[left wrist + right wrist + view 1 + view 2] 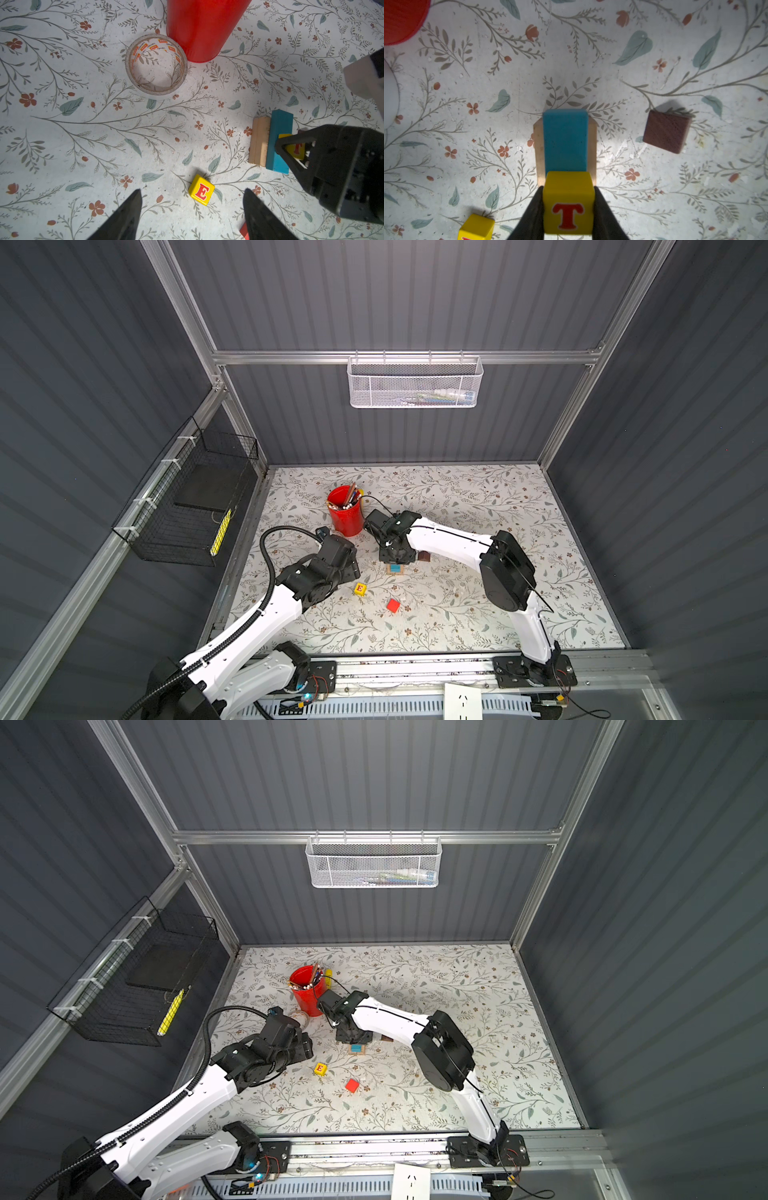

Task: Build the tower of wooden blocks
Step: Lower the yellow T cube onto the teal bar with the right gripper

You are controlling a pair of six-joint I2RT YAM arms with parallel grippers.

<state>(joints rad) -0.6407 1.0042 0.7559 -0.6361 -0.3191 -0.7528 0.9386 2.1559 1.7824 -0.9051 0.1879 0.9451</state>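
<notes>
Two layers laid: tan planks (259, 141), blue plank (564, 141). Gripping T cube (568, 205) in right hand (568, 191) at plank's end; left hand (192, 191) open over E cube (201, 190). Unstacked besides: red cube (393, 605), brown roof (666, 132).

Floral-print table (498, 497) spread wide here. Toward the rear-left corner a red cup (345, 516) stands upright, crammed with pencils (348, 497). Just beside its base, toward the table's front-left, a roll of tape (156, 66) lies flat with its printed core showing; touching the cup or not, can't tell. Off the table, a white mesh basket (415, 383) hangs on the back rail, contents too blurred to name. On the left wall, a black wire basket (166, 531) holds a dark flat slab (205, 489) and something yellow (220, 526).
</notes>
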